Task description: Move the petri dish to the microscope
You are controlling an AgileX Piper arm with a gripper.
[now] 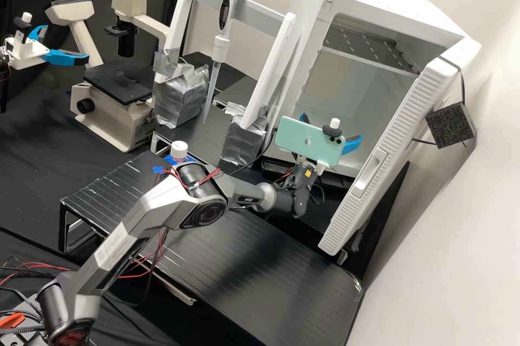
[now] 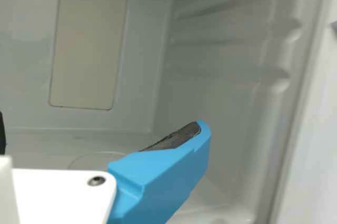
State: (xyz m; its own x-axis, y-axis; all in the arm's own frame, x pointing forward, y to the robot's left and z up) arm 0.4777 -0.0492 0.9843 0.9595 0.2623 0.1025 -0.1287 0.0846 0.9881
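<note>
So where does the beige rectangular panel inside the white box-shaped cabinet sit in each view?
High view: upper right part, the panel on the back wall of the cabinet, below the grey metal shelf.
Wrist view: the panel on the back wall, beyond the robot's bright blue finger.
Shared landmark: a bright blue finger, at the cabinet's opening.
</note>
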